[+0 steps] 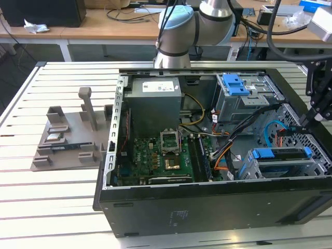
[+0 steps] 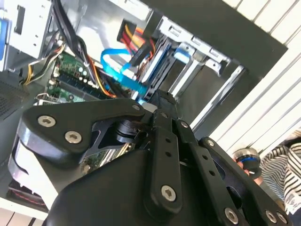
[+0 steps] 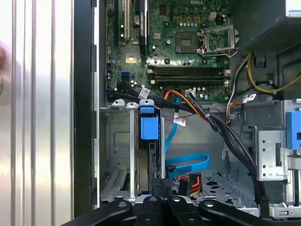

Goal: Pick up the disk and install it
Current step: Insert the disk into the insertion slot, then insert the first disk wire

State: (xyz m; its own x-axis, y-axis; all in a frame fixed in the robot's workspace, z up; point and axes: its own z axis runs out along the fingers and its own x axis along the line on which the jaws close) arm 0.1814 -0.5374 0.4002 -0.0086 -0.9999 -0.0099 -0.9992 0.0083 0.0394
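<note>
While the computer case lies open on the slatted worktop, the disk stands on its long edge inside the metal cage in the lower right of the exterior view. From there only its narrow side shows: a dark strip running the length of the cage, with a blue plastic bracket along it that ends in a raised blue tab at each end. In the first wrist view the same disk appears as a thin dark slab between the cage's metal rails, and a bright blue tab caps the end nearest the green circuit board. Its labelled face is turned away, so I cannot tell how the label looks.

At the far right of the exterior view the gripper hangs over the case, just above the end of the cage that is away from the circuit board. Both wrist views show its black fingers drawn close together into a narrow point just beside that end of the disk; whether they touch it I cannot tell. A flat blue cable curls across the case floor near the gripper, beside red and orange wires.

Toward the upper middle of the exterior view sits a grey box with a white sticker. To its right stands a second cage topped by a blue latch.
</note>
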